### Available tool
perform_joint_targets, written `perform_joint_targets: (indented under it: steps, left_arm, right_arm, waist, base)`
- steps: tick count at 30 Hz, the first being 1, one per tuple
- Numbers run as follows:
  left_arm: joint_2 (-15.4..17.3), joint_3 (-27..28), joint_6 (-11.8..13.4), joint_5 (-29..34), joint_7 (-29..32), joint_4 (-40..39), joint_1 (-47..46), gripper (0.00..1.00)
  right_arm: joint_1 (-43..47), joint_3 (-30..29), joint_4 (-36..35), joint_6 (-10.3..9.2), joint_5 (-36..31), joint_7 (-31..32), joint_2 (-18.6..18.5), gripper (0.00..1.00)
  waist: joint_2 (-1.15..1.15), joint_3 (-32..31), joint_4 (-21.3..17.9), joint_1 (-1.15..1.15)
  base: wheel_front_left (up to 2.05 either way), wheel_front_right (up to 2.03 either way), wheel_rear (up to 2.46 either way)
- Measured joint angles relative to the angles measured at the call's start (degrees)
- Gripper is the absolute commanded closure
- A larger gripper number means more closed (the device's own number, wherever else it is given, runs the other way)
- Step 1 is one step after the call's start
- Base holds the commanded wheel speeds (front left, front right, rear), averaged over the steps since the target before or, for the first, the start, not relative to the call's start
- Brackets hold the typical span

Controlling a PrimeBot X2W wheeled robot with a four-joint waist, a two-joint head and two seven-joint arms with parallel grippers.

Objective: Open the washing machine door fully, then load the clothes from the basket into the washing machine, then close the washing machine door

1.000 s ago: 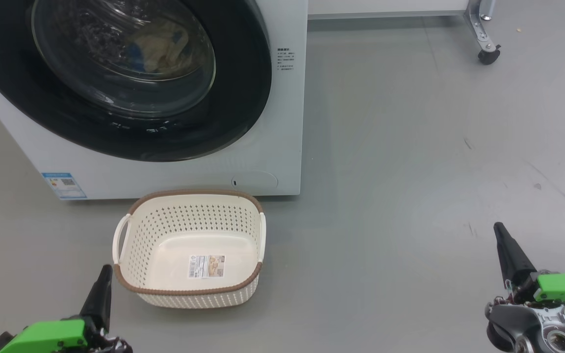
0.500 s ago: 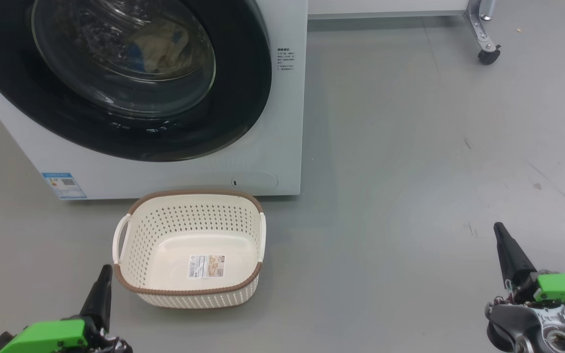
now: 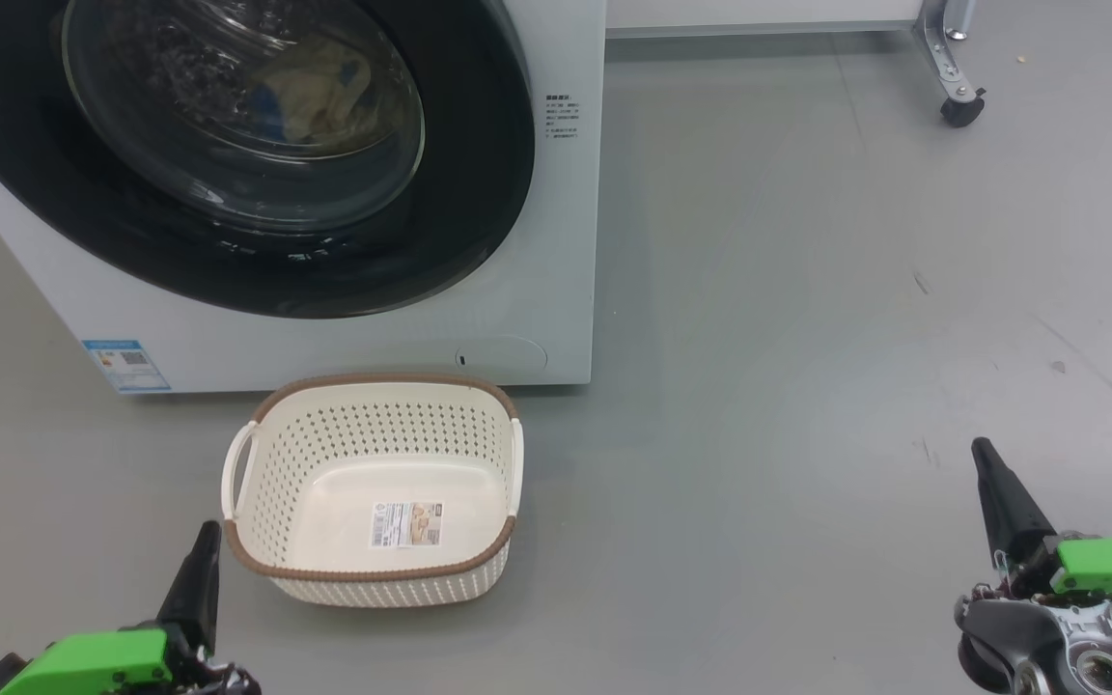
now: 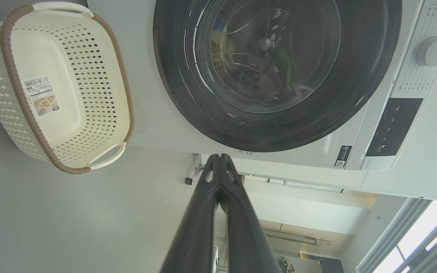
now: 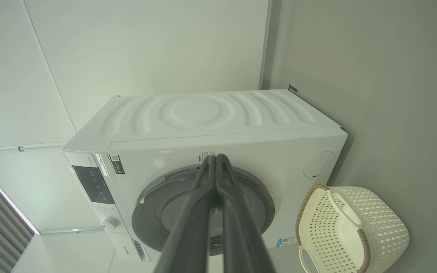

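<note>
The white washing machine (image 3: 556, 241) stands at the upper left of the head view with its black-rimmed round door (image 3: 479, 193) flat against the front. Through the glass, the cream and blue clothes (image 3: 319, 92) lie inside the drum. On the floor in front sits the cream basket (image 3: 373, 487), with just a label sticker on its floor. My left gripper (image 3: 206, 529) is shut, holding nothing, just left of the basket's near corner. My right gripper (image 3: 979, 446) is shut and holds nothing, far to the right over bare floor. The left wrist view shows the door (image 4: 279, 129) and basket (image 4: 57, 83) too.
Grey floor spreads to the right of the machine. A metal leg on a black caster (image 3: 959, 106) stands at the far upper right, under a white panel. In the left wrist view, the machine's control panel and dial (image 4: 429, 51) are on the right.
</note>
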Motion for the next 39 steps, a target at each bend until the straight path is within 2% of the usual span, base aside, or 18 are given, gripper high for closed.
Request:
perform_joint_targets:
  steps: [39]
  left_arm:
    - [-0.01,0.04,0.00,0.00,0.00,0.00,0.00,1.00]
  right_arm:
    - [0.00,0.00,0.00,0.00,0.00,0.00,0.00,1.00]
  waist:
    - [0.00,0.00,0.00,0.00]
  base:
    - [0.00,0.00,0.00]
